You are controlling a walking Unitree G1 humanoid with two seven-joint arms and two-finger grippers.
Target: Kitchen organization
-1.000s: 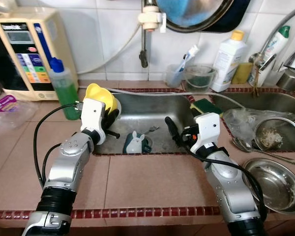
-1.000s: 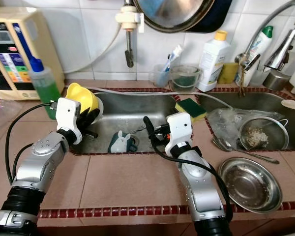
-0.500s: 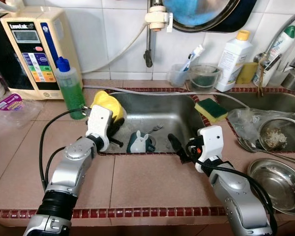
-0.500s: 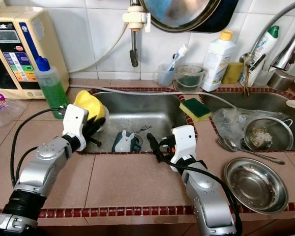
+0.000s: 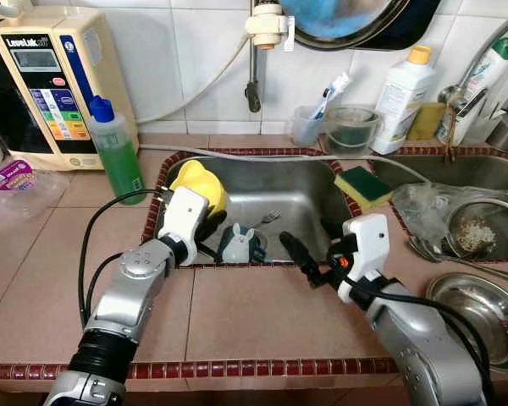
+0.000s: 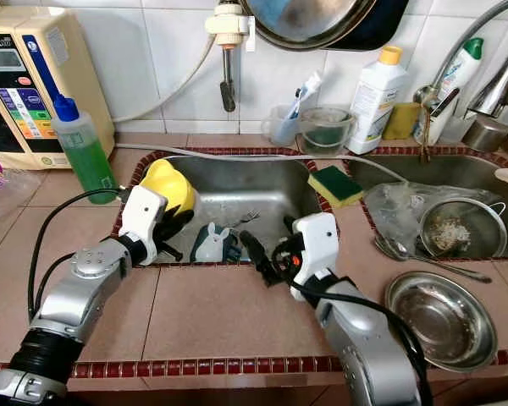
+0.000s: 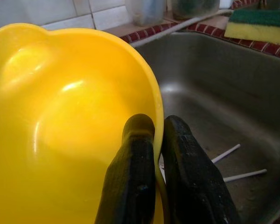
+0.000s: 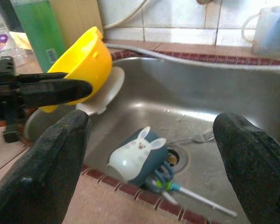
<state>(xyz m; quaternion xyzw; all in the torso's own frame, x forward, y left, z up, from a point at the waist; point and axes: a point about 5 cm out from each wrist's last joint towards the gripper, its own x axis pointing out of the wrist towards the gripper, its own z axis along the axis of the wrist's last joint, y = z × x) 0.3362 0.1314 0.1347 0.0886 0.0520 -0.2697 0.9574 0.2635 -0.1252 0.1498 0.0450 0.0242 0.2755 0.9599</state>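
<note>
**Bowl in left gripper at sink's left edge; right gripper open over the front rim**

I read the left gripper (image 5: 205, 227) as pinched on the rim of the yellow bowl (image 5: 200, 181), one finger inside, one outside, as the left wrist view shows. The bowl tilts against the left wall of the sink (image 5: 275, 188), above what looks like a white dish (image 8: 104, 91), though I can't be sure what that is.

The right gripper (image 5: 309, 249) hangs wide apart over the sink's front rim, holding nothing. From it, the rabbit-shaped holder (image 5: 234, 243) lies just ahead and toward my left, down in the basin by the drain, a fork (image 5: 264, 222) beyond it. The holder sits between both grippers, touching neither; the right looks better placed to take it.
</note>
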